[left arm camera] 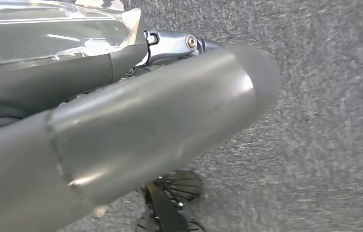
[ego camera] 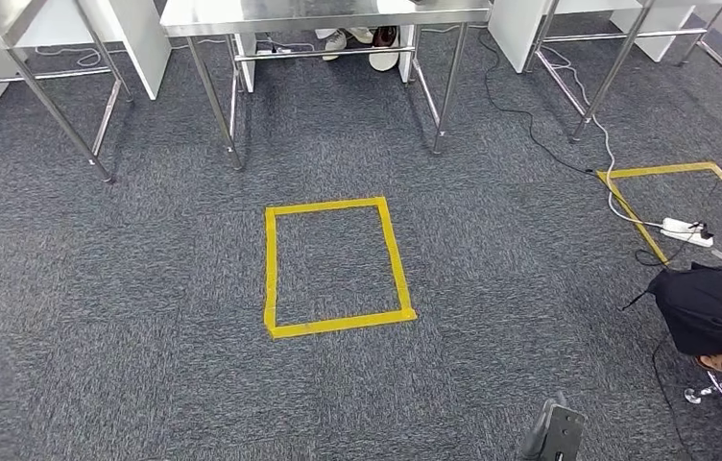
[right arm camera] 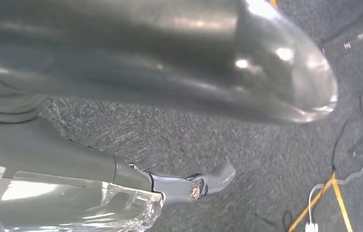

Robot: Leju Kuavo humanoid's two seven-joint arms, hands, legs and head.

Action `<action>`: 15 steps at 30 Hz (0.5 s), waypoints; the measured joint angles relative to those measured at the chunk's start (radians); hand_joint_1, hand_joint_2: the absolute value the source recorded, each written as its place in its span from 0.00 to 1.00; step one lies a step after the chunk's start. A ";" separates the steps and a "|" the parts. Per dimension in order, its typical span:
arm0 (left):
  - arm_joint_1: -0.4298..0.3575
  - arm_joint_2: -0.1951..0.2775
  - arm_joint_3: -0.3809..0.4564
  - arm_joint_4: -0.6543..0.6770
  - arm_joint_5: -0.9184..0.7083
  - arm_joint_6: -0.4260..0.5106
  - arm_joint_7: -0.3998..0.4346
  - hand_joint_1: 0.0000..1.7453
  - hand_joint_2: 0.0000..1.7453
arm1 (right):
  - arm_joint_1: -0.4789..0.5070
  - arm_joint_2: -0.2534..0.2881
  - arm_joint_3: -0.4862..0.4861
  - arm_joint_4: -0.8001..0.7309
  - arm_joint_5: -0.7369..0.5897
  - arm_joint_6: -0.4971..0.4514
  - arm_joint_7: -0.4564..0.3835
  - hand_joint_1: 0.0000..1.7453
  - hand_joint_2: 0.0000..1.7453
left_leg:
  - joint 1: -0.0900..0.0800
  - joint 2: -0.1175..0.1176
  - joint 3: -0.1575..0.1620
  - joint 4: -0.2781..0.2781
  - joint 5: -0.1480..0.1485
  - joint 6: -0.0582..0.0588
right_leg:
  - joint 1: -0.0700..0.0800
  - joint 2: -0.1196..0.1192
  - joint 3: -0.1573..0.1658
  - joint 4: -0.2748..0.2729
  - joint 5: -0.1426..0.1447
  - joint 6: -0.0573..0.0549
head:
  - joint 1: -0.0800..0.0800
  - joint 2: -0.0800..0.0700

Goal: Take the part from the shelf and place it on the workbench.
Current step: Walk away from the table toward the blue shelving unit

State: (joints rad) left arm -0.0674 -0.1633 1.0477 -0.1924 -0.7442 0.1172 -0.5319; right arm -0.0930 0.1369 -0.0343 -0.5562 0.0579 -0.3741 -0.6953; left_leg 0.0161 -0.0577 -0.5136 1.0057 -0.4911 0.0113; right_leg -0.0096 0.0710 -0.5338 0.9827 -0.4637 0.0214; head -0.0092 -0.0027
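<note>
In the left wrist view my left hand [left arm camera: 160, 121] hangs over grey carpet, its thick grey thumb alongside a dark finger [left arm camera: 174, 46] with a metal joint, and it holds nothing. My right hand [right arm camera: 160, 53] also hangs over the carpet. Bare carpet shows between its thumb and its fingers [right arm camera: 189, 186], so it too holds nothing. The head view catches a grey piece of my right hand [ego camera: 554, 432] at the bottom edge. A steel workbench [ego camera: 319, 14] stands straight ahead at the far side of the carpet.
A yellow tape square [ego camera: 336, 267] marks the carpet before the workbench. Further steel tables [ego camera: 12, 29] flank it. A person's shoes [ego camera: 376, 43] show under the bench. Another person in dark clothes [ego camera: 712, 307] sits at the right, near a power strip [ego camera: 685, 230] and cables.
</note>
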 joint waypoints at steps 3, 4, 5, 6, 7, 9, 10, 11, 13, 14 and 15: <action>-0.002 -0.001 0.000 0.000 -0.004 0.001 -0.001 0.00 0.00 | 0.003 -0.005 0.000 0.000 -0.016 0.004 0.000 0.00 0.00 | 0.002 0.034 -0.006 -0.019 0.008 0.022 | 0.003 -0.011 -0.034 0.031 -0.010 0.014 | 0.001 0.000; -0.002 -0.001 0.000 0.000 -0.005 0.001 -0.001 0.00 0.00 | 0.002 -0.006 0.000 0.000 -0.021 0.005 0.000 0.00 0.00 | 0.003 0.046 -0.008 -0.023 0.013 0.029 | 0.003 -0.027 -0.056 0.071 -0.031 0.013 | 0.003 0.000; -0.001 0.000 0.000 0.000 -0.006 0.002 -0.001 0.00 0.00 | 0.002 -0.007 0.000 0.000 -0.026 0.006 0.000 0.00 0.00 | 0.001 0.058 -0.011 -0.024 0.015 0.033 | 0.001 -0.043 -0.083 0.127 -0.058 0.010 | 0.004 0.000; -0.001 0.001 0.000 0.000 -0.007 0.002 -0.001 0.00 0.00 | 0.002 -0.007 0.000 0.000 -0.031 0.007 0.000 0.00 0.00 | -0.001 0.069 -0.015 -0.024 0.018 0.036 | -0.001 -0.050 -0.114 0.192 -0.085 0.009 | 0.006 0.000; 0.000 0.001 0.001 0.000 -0.007 0.002 -0.001 0.00 0.00 | 0.004 -0.007 0.000 0.000 -0.035 0.008 0.000 0.00 0.00 | -0.002 0.081 -0.018 -0.023 0.020 0.037 | -0.003 -0.054 -0.140 0.251 -0.106 0.010 | 0.006 0.000; 0.000 0.002 0.001 0.000 -0.007 0.002 -0.001 0.00 0.00 | 0.009 -0.009 0.000 0.001 -0.042 0.008 0.000 0.00 0.00 | -0.002 0.104 -0.023 -0.023 0.023 0.036 | -0.008 -0.061 -0.143 0.280 -0.107 0.023 | 0.007 0.000; 0.000 0.001 0.001 0.000 -0.007 0.002 -0.001 0.00 0.00 | 0.010 -0.010 0.000 0.001 -0.044 0.008 0.000 0.00 0.00 | -0.002 0.115 -0.024 -0.022 0.024 0.034 | -0.011 -0.068 -0.115 0.236 -0.088 0.033 | 0.008 0.000; 0.000 0.001 0.001 0.000 -0.007 0.002 -0.001 0.00 0.00 | 0.009 -0.011 0.000 0.001 -0.047 0.009 0.000 0.00 0.00 | -0.002 0.126 -0.023 -0.022 0.024 0.032 | -0.014 -0.083 -0.072 0.164 -0.062 0.042 | 0.008 0.000; -0.001 0.002 0.001 0.000 -0.008 0.002 -0.001 0.00 0.00 | 0.006 -0.011 0.000 0.001 -0.052 0.012 0.000 0.00 0.00 | -0.007 0.145 -0.023 -0.019 0.024 0.022 | -0.012 -0.117 -0.003 0.037 -0.027 0.044 | 0.007 0.000; -0.002 0.002 0.001 0.000 -0.008 0.002 -0.001 0.00 0.00 | 0.005 -0.011 0.000 0.001 -0.054 0.013 0.000 0.00 0.00 | -0.010 0.153 -0.023 -0.018 0.024 0.016 | -0.010 -0.125 0.009 0.006 -0.020 0.038 | 0.006 0.000; -0.003 0.003 0.001 0.000 -0.008 0.002 -0.001 0.00 0.00 | 0.006 -0.011 0.000 0.001 -0.055 0.014 0.000 0.00 0.00 | -0.012 0.159 -0.023 -0.017 0.025 0.010 | -0.006 -0.122 0.007 0.000 -0.019 0.030 | 0.005 0.000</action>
State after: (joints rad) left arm -0.0703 -0.1606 1.0483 -0.1924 -0.7527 0.1193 -0.5329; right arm -0.0872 0.1258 -0.0340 -0.5549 0.0027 -0.3599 -0.6949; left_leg 0.0044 0.1017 -0.5366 0.9884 -0.4661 0.0212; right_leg -0.0153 -0.0513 -0.5270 0.9824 -0.4828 0.0518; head -0.0044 -0.0027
